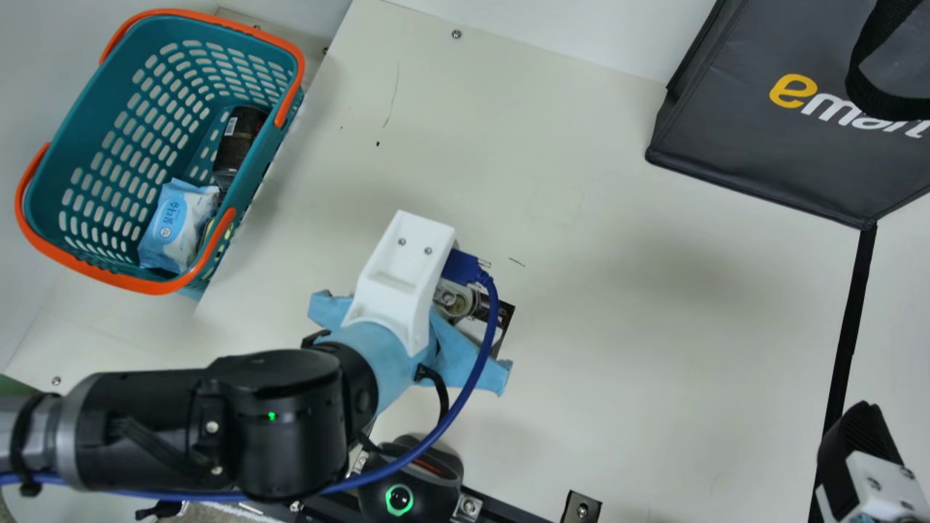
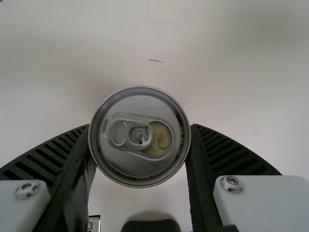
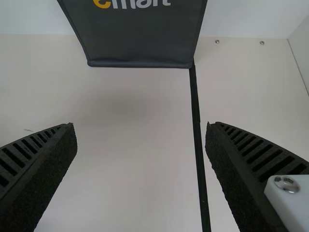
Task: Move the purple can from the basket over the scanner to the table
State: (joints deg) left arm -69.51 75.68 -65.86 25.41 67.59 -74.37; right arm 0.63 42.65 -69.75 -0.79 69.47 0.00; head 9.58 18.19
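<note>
Large lettering point(image 1: 824, 107) marks the dark bag point(image 1: 748, 149), small print point(image 1: 172, 216) (blue) the packet point(image 1: 166, 250), a label point(image 1: 231, 126) the dark container point(image 1: 234, 151)

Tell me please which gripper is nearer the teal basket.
Left. In the main view, the left gripper holds a can lower right of the basket; the right gripper is farther, in the bottom right corner.

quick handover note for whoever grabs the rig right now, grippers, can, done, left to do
Left gripper: closed on the purple can, top end facing the wrist camera.
Right gripper: open, nothing between its fingers.
Where: can is out of the basket, beyond the scanner from the robot's side, not over it. Can't tell whether it touches the table.
Done: can gripped and out of the basket. Whether it was scanned, can't tell.
Left: confirm the scan, set the can down if needed, release.
</note>
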